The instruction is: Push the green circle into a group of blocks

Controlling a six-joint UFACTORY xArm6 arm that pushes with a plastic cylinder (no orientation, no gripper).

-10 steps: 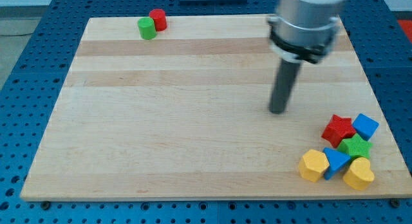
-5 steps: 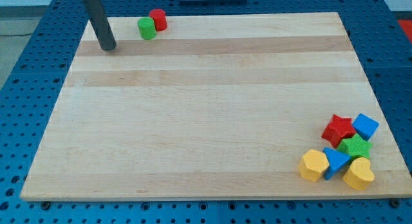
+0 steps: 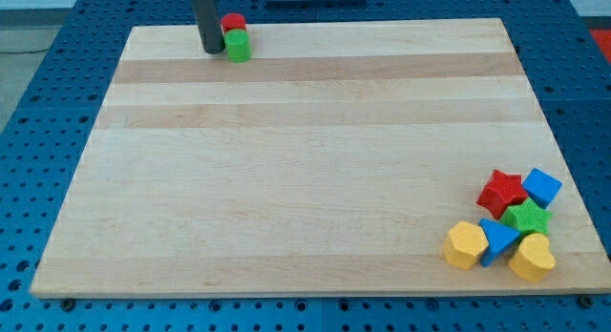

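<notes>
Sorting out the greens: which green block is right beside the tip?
The green circle, at the view's top beside my tip; the green star sits in the bottom-right cluster.

Stuff you can't fully see here

The rod runs off the view's top, so the arm above it is cut off. The green circle covers the lower part of the red cylinder behind it. Down at the right, the blue triangle is partly tucked behind its yellow neighbours.
</notes>
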